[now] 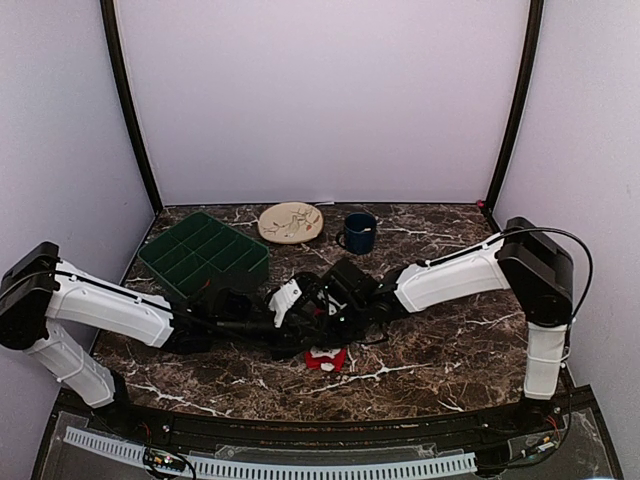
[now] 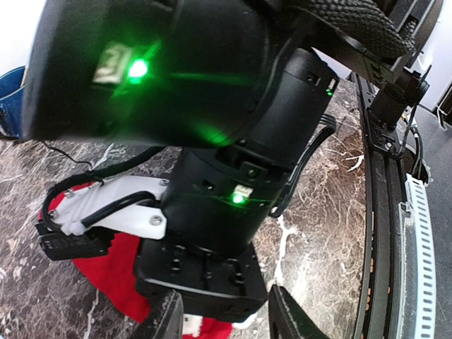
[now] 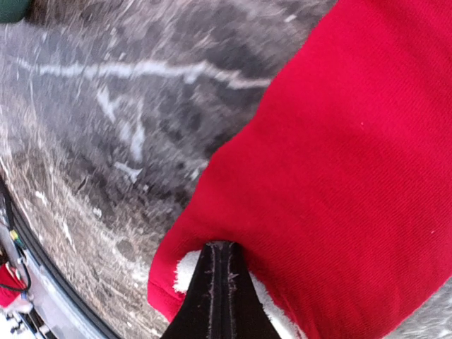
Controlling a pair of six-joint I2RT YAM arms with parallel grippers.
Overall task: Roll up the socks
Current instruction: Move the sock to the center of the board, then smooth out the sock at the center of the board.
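Observation:
The red socks (image 1: 326,358) lie on the marble table near its front edge, just below where both arms meet. In the right wrist view red fabric (image 3: 332,162) fills the right side. My right gripper (image 3: 221,248) is shut, its black fingers pinching the sock's edge where fleecy white lining shows. In the left wrist view my left gripper (image 2: 222,305) has its two fingers apart. The black body of the right gripper (image 2: 205,272) sits just beyond them. A red and white bit of sock (image 2: 201,328) shows low in the gap; whether it is touched is hidden.
A green compartment tray (image 1: 203,253) stands at the back left. A cream plate (image 1: 290,222) and a dark blue mug (image 1: 359,232) sit at the back middle. The table's front rail (image 2: 385,212) runs close on the right in the left wrist view.

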